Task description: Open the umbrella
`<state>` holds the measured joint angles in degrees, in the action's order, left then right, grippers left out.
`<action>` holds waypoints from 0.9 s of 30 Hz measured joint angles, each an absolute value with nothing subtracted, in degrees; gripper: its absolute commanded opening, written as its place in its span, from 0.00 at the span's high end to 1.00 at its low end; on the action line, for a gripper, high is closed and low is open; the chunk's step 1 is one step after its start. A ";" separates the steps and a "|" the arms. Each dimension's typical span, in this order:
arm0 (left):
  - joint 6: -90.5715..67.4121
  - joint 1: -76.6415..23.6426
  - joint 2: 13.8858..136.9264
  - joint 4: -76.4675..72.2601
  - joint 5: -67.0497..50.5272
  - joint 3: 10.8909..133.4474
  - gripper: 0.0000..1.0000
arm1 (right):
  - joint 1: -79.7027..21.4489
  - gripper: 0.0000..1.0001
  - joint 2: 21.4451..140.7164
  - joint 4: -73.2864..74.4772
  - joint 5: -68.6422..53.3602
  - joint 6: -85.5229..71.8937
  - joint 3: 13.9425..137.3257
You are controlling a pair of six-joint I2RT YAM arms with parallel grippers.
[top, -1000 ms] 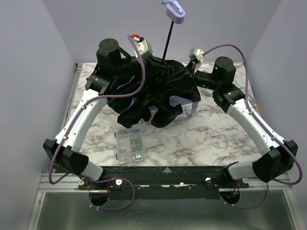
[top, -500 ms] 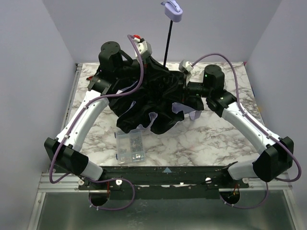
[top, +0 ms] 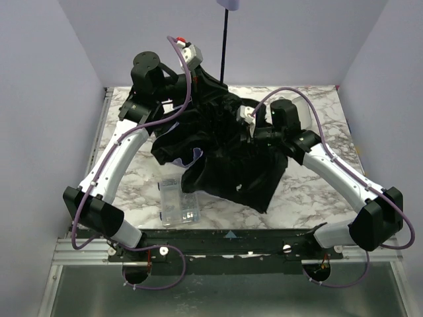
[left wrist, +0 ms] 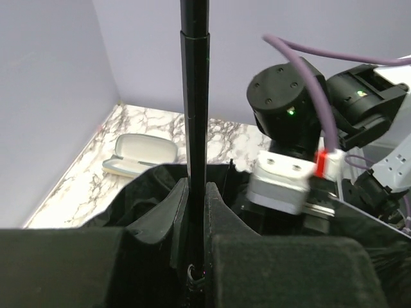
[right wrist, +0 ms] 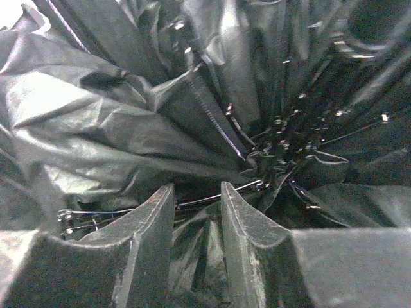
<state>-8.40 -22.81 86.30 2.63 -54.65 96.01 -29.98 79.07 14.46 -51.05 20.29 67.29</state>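
Top external: the umbrella (top: 228, 155) stands handle-up over the table (top: 297, 198), slack, part-spread, not yet locked open; left wrist: left gripper (left wrist: 196, 192) clamped on the shaft (left wrist: 194, 96); right wrist: right gripper (right wrist: 196, 202) narrowly parted amid black folds, hold indeterminate.

Clear parts box (top: 178, 201) on marble table (top: 310, 198)

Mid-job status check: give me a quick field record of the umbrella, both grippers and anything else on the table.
umbrella: canopy crumpled, black lining showing, not spread
shaft: sticks up out of the canopy
left gripper: jaws shut on the shaft
right gripper: buried in canopy folds among the ribs; grip unclear
box: clear, near edge, canopy overlapping its far end
case: cream, open, lying on the table
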 measured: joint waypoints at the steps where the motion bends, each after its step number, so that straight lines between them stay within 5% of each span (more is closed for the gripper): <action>1: -8.40 -22.65 86.61 2.63 -54.37 96.40 1.00 | -30.11 0.56 79.07 15.81 -50.83 22.48 67.31; 10: -7.51 -22.52 89.86 5.34 -53.34 99.09 1.00 | -33.82 0.42 78.28 25.28 -45.34 36.05 67.31; 27: -7.44 -22.26 89.25 3.97 -57.36 99.09 1.00 | -33.26 0.41 72.10 -0.38 -31.92 1.72 73.73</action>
